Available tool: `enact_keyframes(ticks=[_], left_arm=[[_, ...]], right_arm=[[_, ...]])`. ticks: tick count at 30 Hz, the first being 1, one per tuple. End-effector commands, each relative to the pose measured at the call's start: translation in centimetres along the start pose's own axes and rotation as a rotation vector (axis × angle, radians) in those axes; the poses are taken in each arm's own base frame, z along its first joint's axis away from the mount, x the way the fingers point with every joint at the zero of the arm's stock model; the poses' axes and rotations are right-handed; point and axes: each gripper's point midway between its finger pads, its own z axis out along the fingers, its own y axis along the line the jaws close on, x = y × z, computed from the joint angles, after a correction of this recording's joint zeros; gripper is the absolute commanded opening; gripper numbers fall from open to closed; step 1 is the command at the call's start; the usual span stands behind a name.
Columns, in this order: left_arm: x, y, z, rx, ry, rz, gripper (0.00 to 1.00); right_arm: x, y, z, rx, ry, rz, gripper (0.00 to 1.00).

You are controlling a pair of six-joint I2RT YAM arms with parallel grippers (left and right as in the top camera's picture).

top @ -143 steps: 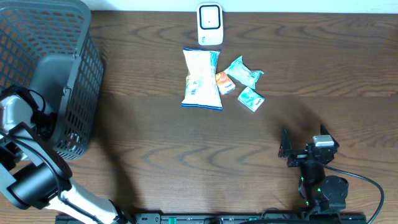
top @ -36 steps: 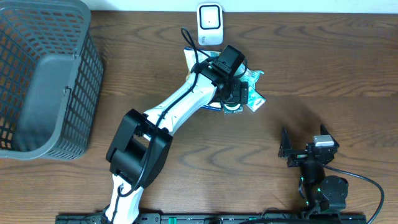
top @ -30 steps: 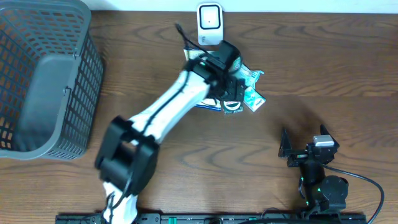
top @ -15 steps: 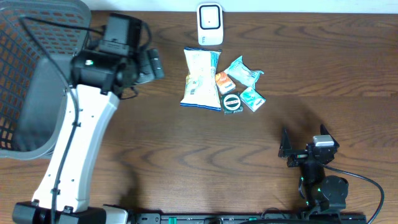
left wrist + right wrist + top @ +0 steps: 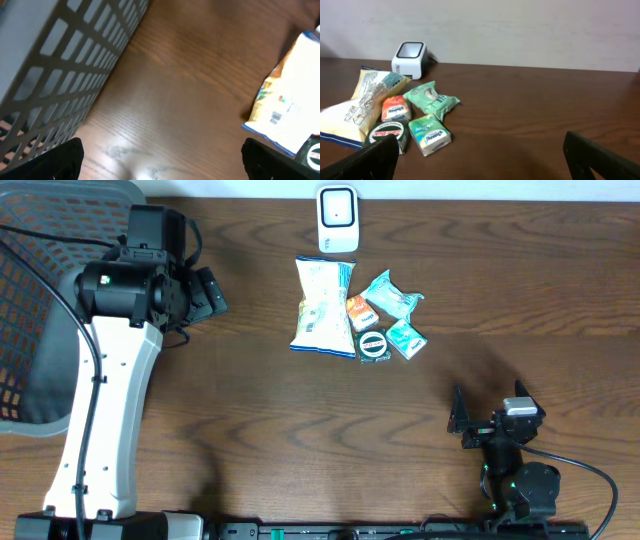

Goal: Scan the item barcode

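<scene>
Notably, the scanner point(image 5: 337, 218) shows overhead and from the right wrist only

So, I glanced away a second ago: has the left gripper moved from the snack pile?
Yes. The left gripper has swung left, away from the chip bag near the scanner, and is now open beside the basket.

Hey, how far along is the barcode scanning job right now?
Done: a square box, absent a few seconds ago, now lies beside the chip bag and packets near the scanner. In hand: nothing; the left tool is open near the basket, the right tool open and off to the side. Left: no item sits at the scanner, so scanning seems still to do.
</scene>
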Motion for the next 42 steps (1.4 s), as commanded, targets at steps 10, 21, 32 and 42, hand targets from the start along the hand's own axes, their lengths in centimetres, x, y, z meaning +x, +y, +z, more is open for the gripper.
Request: enact_keyframes(ticks=[10,21,32,42], left_arm=[[1.9,-0.9,0.5,0.061,0.084,-0.038,1.0],[2.2,-3.9,2.2,0.164,0.144,-0.036,0.99],[5.4,-7.8,6.5,0.143,0.292,0.069,1.0],[6.1,-8.4,7.0,0.137,0.312,0.091,1.0]], right_arm=[[0.1,-0.1,0.0,0.005,0.002,0.0,0.99],[0.1,-0.1,0.0,0.005,0.002,0.0,0.99],[0.1,-0.1,0.0,0.005,0.002,0.0,0.99],[0.1,-0.1,0.0,0.005,0.002,0.0,0.99]])
